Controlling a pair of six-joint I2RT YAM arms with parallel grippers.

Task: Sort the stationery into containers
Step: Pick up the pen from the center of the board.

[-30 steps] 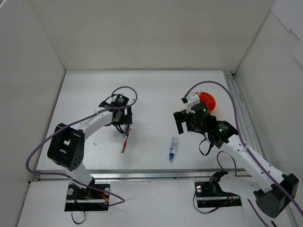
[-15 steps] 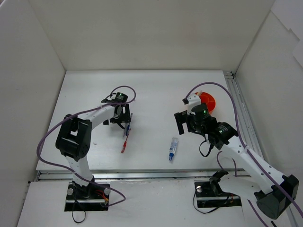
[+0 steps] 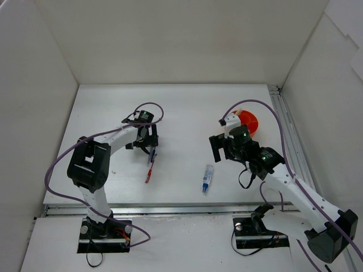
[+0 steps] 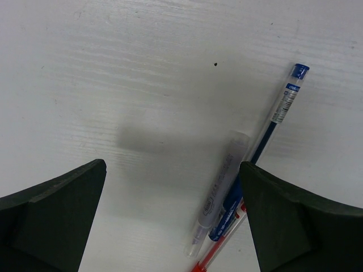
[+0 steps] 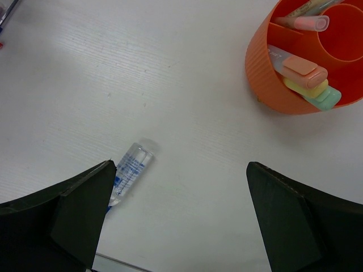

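Picking stage: left gripper (image 4: 173,170), jaws wide, hovers over touching grey pen (image 4: 221,190), blue pen (image 4: 272,122) and red pen (image 4: 212,260). Right gripper (image 5: 181,170), also wide, hangs above clear marker (image 5: 131,170), orange cup (image 5: 266,73) nearby. Next, likely: lower onto 1 pen

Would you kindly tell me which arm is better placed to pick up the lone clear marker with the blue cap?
Right. The right gripper, open, hangs beside that marker, with the orange cup close by; the left gripper is over the other pens, farther off.
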